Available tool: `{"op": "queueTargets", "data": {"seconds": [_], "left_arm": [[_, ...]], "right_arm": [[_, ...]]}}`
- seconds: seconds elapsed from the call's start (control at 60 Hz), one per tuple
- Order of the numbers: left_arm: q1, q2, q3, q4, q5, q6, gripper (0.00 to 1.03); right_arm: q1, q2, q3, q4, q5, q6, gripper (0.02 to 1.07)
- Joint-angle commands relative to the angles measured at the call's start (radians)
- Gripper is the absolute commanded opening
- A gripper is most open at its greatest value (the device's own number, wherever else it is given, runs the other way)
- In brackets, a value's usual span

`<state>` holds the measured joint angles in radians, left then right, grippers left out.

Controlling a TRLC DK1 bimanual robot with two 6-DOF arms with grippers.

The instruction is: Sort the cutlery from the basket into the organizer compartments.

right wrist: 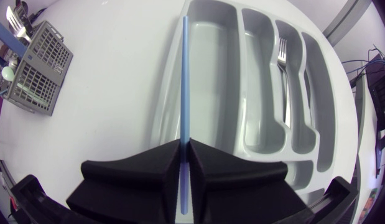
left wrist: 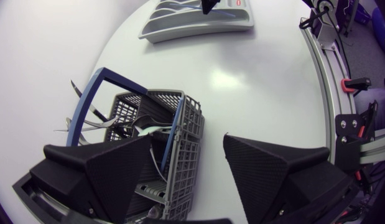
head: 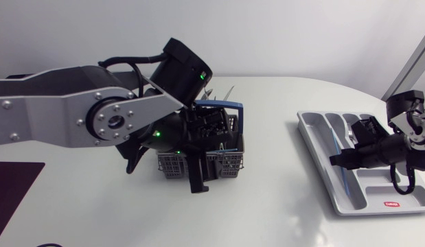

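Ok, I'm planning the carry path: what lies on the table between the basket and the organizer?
Nothing: the head view shows bare table between the basket and the organizer, and the left wrist view shows the same.

Item: white table [head: 281, 206], round-edged and matte, is being lit from above, a soft glare being thrown back near its middle.

Item: dark maroon panel [head: 13, 199], rectangular, is being shown flat at the near left corner, partly cut off.
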<state>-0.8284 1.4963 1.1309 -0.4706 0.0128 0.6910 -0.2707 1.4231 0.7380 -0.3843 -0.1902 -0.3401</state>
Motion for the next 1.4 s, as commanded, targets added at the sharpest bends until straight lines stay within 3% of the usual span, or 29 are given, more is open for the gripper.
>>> {"op": "queueTargets", "data": {"seconds": [0.0, 0.283, 0.35, 0.45, 0.567, 0.667, 0.867, 0.967, 1.083, 1.283, 1.383], "left_arm": [[-0.009, 0.035, -0.029, 0.036, -0.008, 0.038, 0.78], [-0.005, 0.102, -0.036, 0.158, -0.010, 0.064, 0.72], [0.000, 0.125, -0.029, 0.178, -0.010, 0.068, 0.65], [0.005, 0.143, -0.028, 0.205, -0.010, 0.074, 0.64], [0.008, 0.157, -0.028, 0.234, -0.010, 0.084, 0.56], [0.011, 0.170, -0.023, 0.254, -0.010, 0.081, 0.54], [0.018, 0.186, -0.019, 0.265, -0.005, 0.090, 0.38], [0.018, 0.193, -0.016, 0.267, -0.005, 0.090, 0.36], [0.014, 0.203, -0.013, 0.279, -0.005, 0.093, 0.26], [0.011, 0.213, -0.003, 0.286, -0.004, 0.087, 0.19], [0.005, 0.222, -0.003, 0.290, -0.004, 0.099, 0.04]], "right_arm": [[-0.007, 0.048, -0.028, 0.027, 0.012, 0.026, 0.14], [-0.007, 0.134, -0.032, 0.076, 0.023, 0.033, 0.16], [-0.007, 0.149, -0.037, 0.096, 0.028, 0.032, 0.27], [-0.009, 0.166, -0.037, 0.107, 0.028, 0.032, 0.29], [-0.009, 0.175, -0.037, 0.116, 0.028, 0.032, 0.54], [-0.009, 0.171, -0.038, 0.117, 0.028, 0.032, 0.59], [-0.002, 0.125, -0.052, 0.117, 0.038, 0.032, 0.74], [0.002, 0.106, -0.055, 0.114, 0.038, 0.030, 0.76], [0.014, 0.071, -0.072, 0.114, 0.041, 0.029, 0.88], [0.036, -0.016, -0.103, 0.107, 0.046, 0.024, 0.92], [0.057, -0.053, -0.117, 0.101, 0.060, 0.026, 0.95]]}}
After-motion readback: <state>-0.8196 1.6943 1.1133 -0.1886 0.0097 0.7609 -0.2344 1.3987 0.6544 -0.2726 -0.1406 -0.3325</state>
